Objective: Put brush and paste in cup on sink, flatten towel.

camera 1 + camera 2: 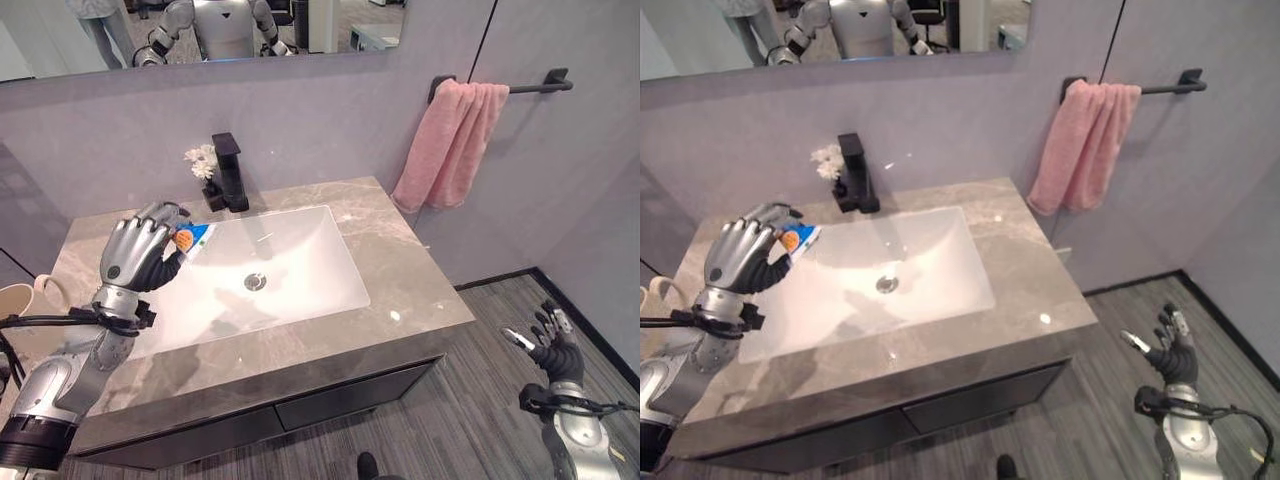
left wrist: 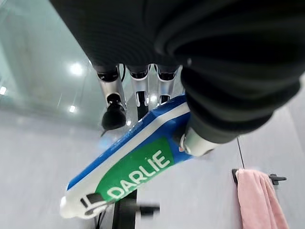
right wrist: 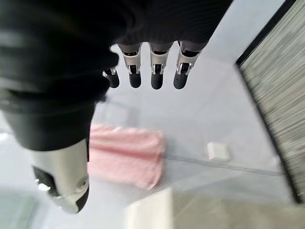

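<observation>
My left hand [image 1: 135, 255] is raised over the left end of the stone counter [image 1: 400, 270], its fingers and thumb curled round a blue, green and white toothpaste tube [image 1: 190, 238]. The tube [image 2: 128, 176] sticks out past my fingers toward the basin. A beige cup [image 1: 20, 300] with a handle sits at the far left, beside my left forearm. A pink towel [image 1: 450, 145] hangs bunched from a dark wall bar [image 1: 540, 85] at the right. My right hand [image 1: 555, 345] hangs low over the floor right of the cabinet, fingers straight and holding nothing.
A white rectangular basin [image 1: 300, 290] is sunk in the counter. A black faucet [image 1: 230, 172] stands behind it with small white flowers [image 1: 203, 162] beside it. A mirror covers the wall above. Grey plank floor [image 1: 480, 400] lies to the right.
</observation>
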You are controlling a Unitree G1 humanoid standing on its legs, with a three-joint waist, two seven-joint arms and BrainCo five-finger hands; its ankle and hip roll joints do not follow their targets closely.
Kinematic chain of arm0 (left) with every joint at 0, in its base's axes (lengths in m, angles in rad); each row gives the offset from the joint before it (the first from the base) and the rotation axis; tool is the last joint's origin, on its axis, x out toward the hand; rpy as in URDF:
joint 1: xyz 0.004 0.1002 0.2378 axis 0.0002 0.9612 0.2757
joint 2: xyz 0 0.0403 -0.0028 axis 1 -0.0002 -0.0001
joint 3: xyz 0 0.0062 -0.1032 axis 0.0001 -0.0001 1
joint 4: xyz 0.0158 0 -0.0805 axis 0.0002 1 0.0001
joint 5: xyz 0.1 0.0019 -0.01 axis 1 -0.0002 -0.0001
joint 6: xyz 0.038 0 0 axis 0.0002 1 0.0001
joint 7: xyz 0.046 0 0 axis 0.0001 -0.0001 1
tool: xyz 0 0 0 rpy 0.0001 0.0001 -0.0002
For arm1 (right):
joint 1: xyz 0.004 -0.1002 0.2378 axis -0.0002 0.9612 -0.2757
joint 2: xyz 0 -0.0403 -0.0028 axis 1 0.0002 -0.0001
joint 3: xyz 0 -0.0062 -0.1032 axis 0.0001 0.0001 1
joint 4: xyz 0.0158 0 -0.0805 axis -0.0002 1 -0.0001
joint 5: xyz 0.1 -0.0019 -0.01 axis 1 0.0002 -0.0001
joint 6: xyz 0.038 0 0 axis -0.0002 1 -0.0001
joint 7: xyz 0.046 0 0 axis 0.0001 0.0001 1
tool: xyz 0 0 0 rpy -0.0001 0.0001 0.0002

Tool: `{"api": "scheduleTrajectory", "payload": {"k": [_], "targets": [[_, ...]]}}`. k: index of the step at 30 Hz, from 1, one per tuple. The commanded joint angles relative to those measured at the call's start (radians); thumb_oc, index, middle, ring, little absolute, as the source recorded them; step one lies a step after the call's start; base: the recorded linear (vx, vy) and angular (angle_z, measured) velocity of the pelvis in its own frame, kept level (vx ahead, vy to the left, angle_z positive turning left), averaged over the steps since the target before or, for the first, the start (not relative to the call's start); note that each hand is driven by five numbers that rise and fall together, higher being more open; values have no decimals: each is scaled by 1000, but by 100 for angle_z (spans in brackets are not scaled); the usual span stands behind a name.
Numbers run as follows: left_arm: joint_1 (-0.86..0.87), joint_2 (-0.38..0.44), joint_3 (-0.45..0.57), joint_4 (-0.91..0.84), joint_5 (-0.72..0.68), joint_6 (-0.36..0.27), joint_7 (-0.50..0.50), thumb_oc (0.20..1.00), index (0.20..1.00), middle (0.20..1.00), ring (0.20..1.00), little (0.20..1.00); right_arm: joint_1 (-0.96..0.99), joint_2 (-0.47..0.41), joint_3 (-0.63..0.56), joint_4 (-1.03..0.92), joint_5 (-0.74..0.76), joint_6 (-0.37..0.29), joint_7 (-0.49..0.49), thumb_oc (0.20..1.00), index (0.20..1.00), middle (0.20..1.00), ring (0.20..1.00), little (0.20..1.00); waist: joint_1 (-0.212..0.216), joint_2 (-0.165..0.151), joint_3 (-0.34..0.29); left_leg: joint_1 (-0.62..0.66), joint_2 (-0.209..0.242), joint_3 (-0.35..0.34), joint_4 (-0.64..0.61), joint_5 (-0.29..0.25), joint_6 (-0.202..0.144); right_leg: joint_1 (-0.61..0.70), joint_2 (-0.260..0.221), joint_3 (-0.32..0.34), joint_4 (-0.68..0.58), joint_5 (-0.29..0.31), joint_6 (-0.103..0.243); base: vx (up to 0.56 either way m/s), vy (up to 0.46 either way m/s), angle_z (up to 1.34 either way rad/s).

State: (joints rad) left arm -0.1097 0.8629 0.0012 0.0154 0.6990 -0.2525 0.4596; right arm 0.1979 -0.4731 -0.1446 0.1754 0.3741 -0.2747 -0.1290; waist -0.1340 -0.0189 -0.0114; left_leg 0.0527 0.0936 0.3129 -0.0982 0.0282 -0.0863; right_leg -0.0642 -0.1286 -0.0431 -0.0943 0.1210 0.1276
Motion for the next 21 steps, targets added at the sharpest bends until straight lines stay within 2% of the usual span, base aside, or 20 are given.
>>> {"api": "scheduleTrajectory", "payload": {"k": [1, 5, 8, 11, 14, 17, 18, 21], "targets": [[-194, 69, 49, -28, 69, 50, 113, 200, 200, 200, 200, 200, -131, -33, 40, -124, 79, -71, 38, 1000, 1000, 1000, 1000, 1000, 2, -3, 1, 52, -29, -17, 11, -63, 18, 64, -28, -2, 11, -55, 50, 0, 0, 0], [-269, 89, 13, -29, 81, 69, 123, 200, 200, 200, 200, 200, -204, -34, 112, -151, 118, -64, 42, 1000, 1000, 1000, 1000, 1000, 13, -1, 4, 53, -32, -23, 11, -64, 19, 68, -30, -8, 11, -57, 49, 9, -3, 2], [-367, 85, -42, -27, 75, 94, 141, 200, 200, 200, 200, 200, -325, -2, 224, -165, 191, -58, 36, 1000, 1000, 1000, 1000, 1000, 31, 2, 2, 57, -36, -26, 11, -63, 21, 75, -32, -11, 10, -59, 47, 20, -10, 12], [-429, 88, -77, -22, 77, 106, 153, 200, 200, 200, 200, 200, -390, 16, 269, -164, 241, -62, 36, 1000, 1000, 1000, 1000, 1000, 38, 2, 8, 60, -37, -28, 11, -63, 22, 79, -34, -12, 10, -61, 46, 8, -2, 7], [-527, 91, -138, -16, 75, 130, 169, 200, 200, 200, 200, 200, -514, 82, 356, -155, 346, -74, 26, 1000, 1000, 1000, 1000, 1000, 56, 8, 6, 62, -40, -30, 11, -62, 24, 86, -37, -18, 9, -64, 44, 7, -2, 1], [-671, 109, -217, -12, 89, 157, 198, 200, 200, 200, 200, 200, -687, 145, 432, -124, 369, -92, -9, 1000, 1000, 1000, 1000, 1000, 75, 15, 7, 60, -44, -33, 13, -60, 25, 90, -39, -23, 9, -67, 43, 14, -3, 6], [-674, 109, -220, -10, 89, 157, 198, 200, 200, 200, 200, 200, -688, 145, 431, -123, 369, -92, -9, 1000, 1000, 1000, 1000, 1000, 76, 14, 8, 60, -44, -33, 13, -60, 25, 90, -39, -23, 9, -67, 43, 11, -11, 16], [-710, 46, -228, -16, 28, 138, 223, 200, 200, 200, 200, 200, -759, 188, 461, -101, 336, -98, -46, 1000, 1000, 1000, 1000, 1000, 85, 14, 5, 58, -44, -39, 13, -59, 26, 92, -40, -27, 8, -69, 42, 8, -5, 6]]}}
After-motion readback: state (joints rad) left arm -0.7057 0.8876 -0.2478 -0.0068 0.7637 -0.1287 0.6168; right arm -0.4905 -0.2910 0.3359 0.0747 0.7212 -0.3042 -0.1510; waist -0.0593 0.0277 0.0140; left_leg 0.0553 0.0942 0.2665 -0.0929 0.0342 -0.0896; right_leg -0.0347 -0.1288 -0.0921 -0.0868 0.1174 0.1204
